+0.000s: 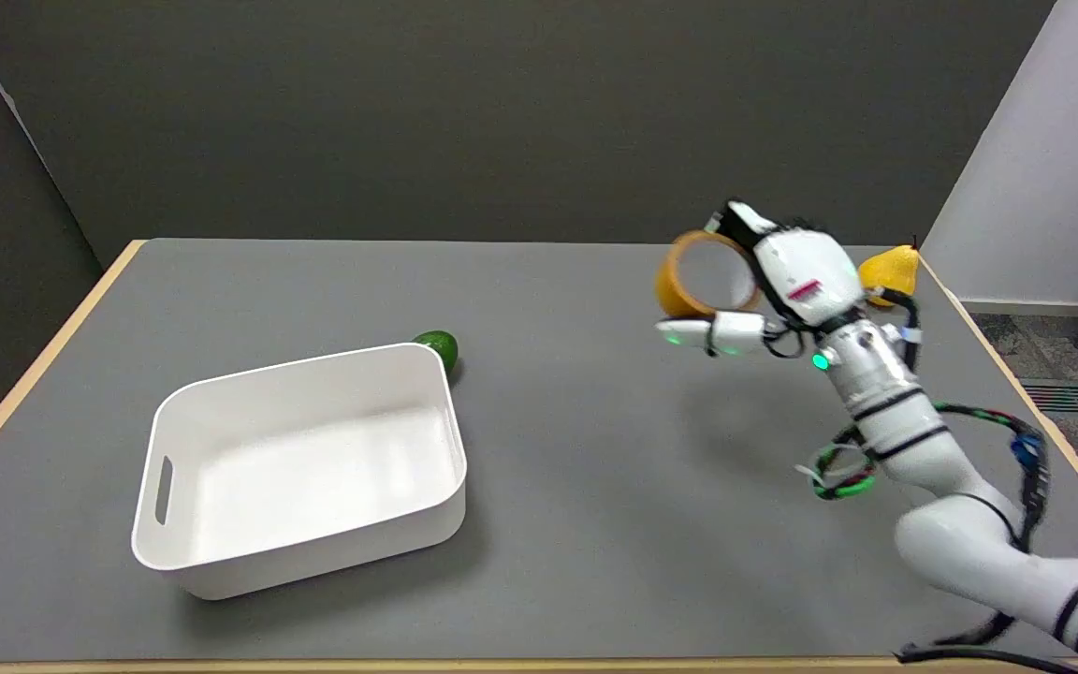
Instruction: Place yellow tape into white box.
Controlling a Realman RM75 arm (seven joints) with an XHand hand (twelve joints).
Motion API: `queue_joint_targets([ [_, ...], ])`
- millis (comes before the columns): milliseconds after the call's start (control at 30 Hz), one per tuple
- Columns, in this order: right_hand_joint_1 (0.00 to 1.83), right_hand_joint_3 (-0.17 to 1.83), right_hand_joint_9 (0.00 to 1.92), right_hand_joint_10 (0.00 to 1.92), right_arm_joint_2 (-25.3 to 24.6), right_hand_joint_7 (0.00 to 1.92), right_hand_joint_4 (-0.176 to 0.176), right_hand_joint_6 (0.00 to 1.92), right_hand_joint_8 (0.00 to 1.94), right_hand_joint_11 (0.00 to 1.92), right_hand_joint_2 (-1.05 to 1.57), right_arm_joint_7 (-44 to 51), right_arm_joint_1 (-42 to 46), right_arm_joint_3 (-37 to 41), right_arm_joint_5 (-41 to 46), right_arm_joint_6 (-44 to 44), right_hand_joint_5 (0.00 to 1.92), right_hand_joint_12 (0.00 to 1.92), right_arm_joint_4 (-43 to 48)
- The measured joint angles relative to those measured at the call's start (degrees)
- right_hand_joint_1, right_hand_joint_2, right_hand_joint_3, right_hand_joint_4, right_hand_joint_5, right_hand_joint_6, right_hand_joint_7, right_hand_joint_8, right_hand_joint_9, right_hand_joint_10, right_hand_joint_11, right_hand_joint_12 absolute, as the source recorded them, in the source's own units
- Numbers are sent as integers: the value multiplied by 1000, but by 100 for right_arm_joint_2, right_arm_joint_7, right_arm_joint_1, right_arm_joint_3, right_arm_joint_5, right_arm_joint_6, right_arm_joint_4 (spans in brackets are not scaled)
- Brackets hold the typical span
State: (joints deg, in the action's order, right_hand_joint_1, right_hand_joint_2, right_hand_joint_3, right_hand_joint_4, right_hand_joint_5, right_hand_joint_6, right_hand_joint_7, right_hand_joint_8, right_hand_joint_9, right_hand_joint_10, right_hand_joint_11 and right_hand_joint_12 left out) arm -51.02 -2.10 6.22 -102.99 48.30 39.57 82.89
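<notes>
Head view: my right hand (787, 281) grips the yellow tape (703, 274) in the air above the table's far right. The white box (300, 468) lies well apart, down and to the picture's left, open side up.

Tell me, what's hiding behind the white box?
A green avocado peeks out behind the white box, at its far right corner. Only its top shows; the box wall covers the rest, so I can't see if they touch.
</notes>
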Motion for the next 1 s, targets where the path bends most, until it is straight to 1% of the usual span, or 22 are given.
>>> queue_joint_targets([
  [233,1172,264,826,1479,-198,689,-176,1513,1529,821,1167,-58,-920,-858,-357,-88,634,1921,152],
  [400,1173,264,830,1473,-596,692,-176,1508,1524,821,1165,-330,-1642,-1515,-667,-421,638,1921,-15],
  [700,1175,263,831,1464,-1455,695,-176,1504,1519,818,1163,-1463,-2679,-2497,-1648,-1056,641,1921,-578],
  [967,1175,268,835,1460,-1955,697,-176,1504,1518,814,1160,-2391,-3235,-3080,-2448,-1361,642,1921,-708],
  [1000,1206,294,816,1432,-2002,711,-129,1437,1497,796,1133,-2479,-3282,-3135,-2522,-1393,587,1921,-718],
])
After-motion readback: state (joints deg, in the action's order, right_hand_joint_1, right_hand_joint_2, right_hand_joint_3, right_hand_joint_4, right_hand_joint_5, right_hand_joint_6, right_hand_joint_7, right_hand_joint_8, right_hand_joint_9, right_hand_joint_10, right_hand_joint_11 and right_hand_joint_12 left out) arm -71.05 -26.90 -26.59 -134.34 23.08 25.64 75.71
